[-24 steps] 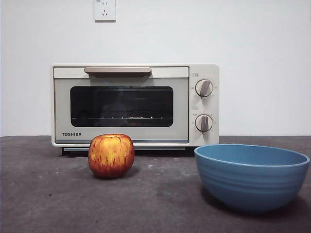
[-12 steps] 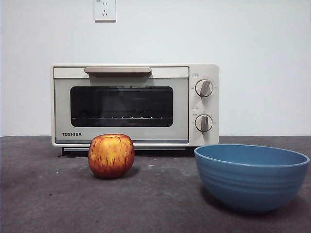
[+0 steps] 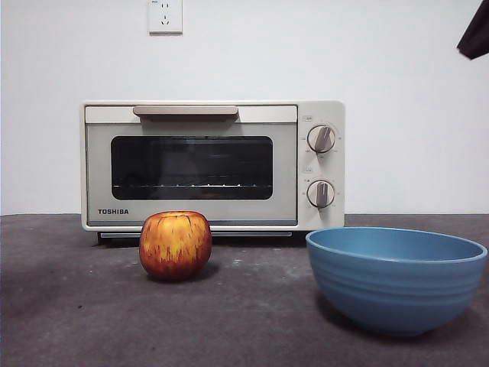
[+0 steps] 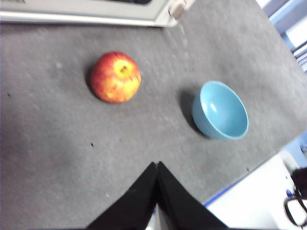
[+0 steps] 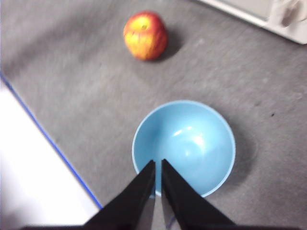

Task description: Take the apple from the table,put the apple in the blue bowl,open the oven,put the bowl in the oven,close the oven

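The apple (image 3: pixel 175 245) sits on the table (image 3: pixel 69 306), at six o'clock from the oven (image 3: pixel 212 165). The blue bowl (image 3: pixel 396 279) stands at three o'clock from it, well apart. Left gripper (image 4: pixel 157 165) and right gripper (image 5: pixel 158 164) hang high, jaws pressed together.

apple (image 3: pixel 175 245) sits alone on table (image 3: pixel 76 321), bare table all around it, nothing above it. blue bowl (image 3: pixel 396 278) stands well apart from apple, wide gap between them. bowl is empty, open on top. oven (image 3: pixel 212 166) stands behind apple like a wall, door shut, small gap between apple and door. handle (image 3: pixel 186 112) along top of door has nothing in front. black arm tip (image 3: pixel 476 32) high in top corner, far above bowl.
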Controlling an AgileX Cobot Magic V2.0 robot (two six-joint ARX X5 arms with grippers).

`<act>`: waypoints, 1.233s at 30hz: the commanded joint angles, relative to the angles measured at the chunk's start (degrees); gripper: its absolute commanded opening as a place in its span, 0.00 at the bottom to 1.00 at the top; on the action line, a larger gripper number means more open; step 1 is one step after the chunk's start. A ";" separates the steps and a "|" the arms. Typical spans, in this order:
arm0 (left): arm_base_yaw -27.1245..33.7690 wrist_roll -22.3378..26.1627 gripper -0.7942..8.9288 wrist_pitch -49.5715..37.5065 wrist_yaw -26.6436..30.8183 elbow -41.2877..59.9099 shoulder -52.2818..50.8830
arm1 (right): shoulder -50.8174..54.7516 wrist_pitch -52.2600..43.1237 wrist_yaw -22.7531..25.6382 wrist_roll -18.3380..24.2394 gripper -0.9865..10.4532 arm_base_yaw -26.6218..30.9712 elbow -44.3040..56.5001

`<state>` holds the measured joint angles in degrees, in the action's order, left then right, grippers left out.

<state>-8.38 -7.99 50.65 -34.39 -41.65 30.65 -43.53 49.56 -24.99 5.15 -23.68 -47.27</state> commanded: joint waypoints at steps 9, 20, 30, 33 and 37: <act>-0.77 1.31 0.09 -0.61 0.11 -0.87 0.39 | -1.31 -4.42 1.62 -1.05 0.20 -5.35 -0.87; -0.74 1.31 0.09 -0.94 0.09 -0.87 0.39 | -2.86 -8.31 2.95 -6.56 0.52 -5.49 -0.96; -0.74 1.29 0.09 -0.96 0.09 -0.87 0.39 | -14.19 -22.86 3.65 -13.53 0.52 -12.57 -2.99; -0.74 1.29 0.09 -0.94 0.09 -0.87 0.39 | -20.74 -24.72 6.16 -13.94 0.52 -15.58 -6.23; -0.74 1.29 0.09 -0.94 0.09 -0.87 0.39 | -30.60 -24.72 9.49 -13.94 0.52 -18.53 -12.59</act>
<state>-8.93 -7.79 50.39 -34.33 -41.65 30.74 -71.77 25.39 -15.94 -7.97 -41.47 -58.13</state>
